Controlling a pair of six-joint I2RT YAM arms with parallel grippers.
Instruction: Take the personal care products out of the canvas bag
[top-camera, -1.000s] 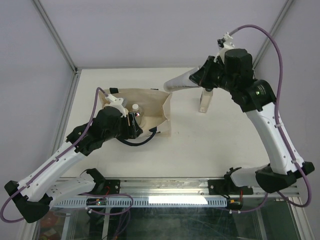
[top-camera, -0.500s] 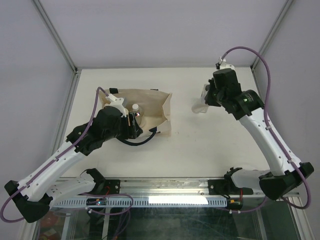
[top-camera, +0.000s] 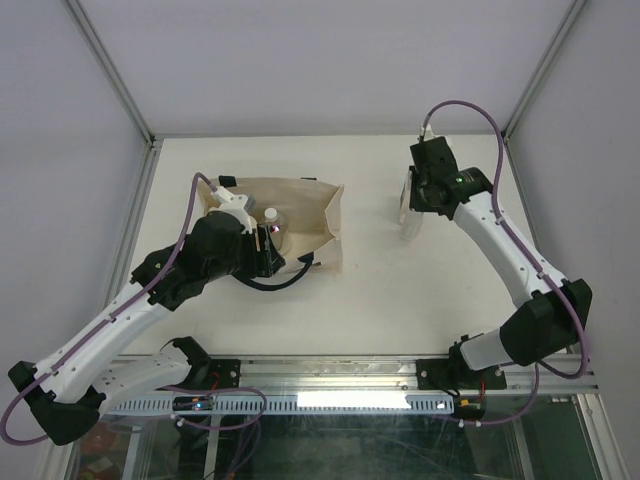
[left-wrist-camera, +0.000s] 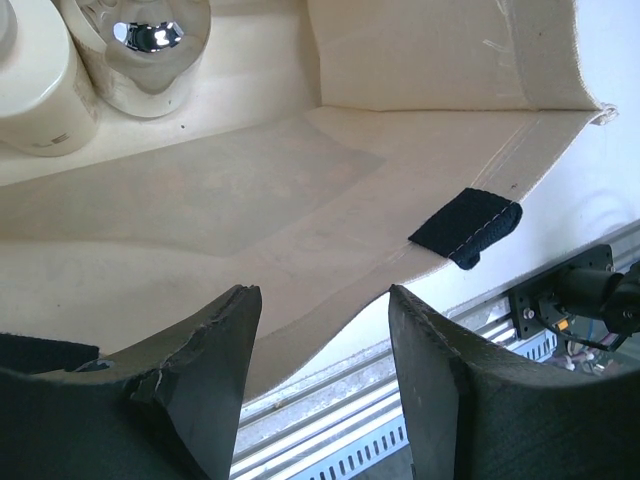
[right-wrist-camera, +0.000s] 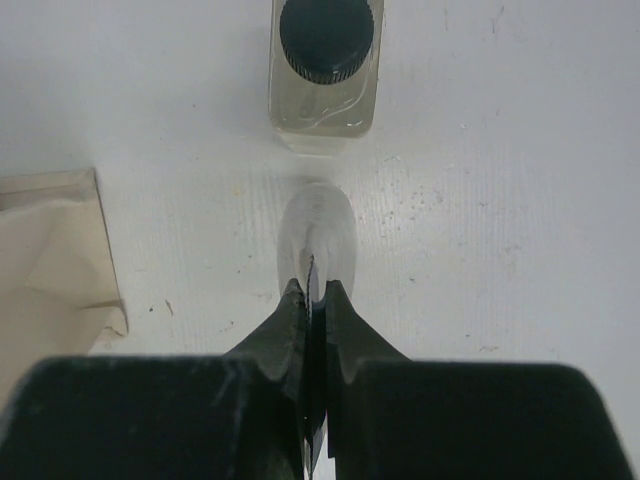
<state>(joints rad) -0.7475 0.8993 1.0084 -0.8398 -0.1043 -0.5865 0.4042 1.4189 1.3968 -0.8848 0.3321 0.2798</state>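
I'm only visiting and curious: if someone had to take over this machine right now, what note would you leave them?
Left gripper: open, holding nothing, at the near rim of the canvas bag.
Right gripper: shut on a small clear container, low over the table to the right of the bag.
Done: the clear rectangular bottle with a dark cap stands on the table, outside the bag.
Left to do: set the clear container down, then fetch the cream bottle and the silver-topped bottle, both inside the bag.
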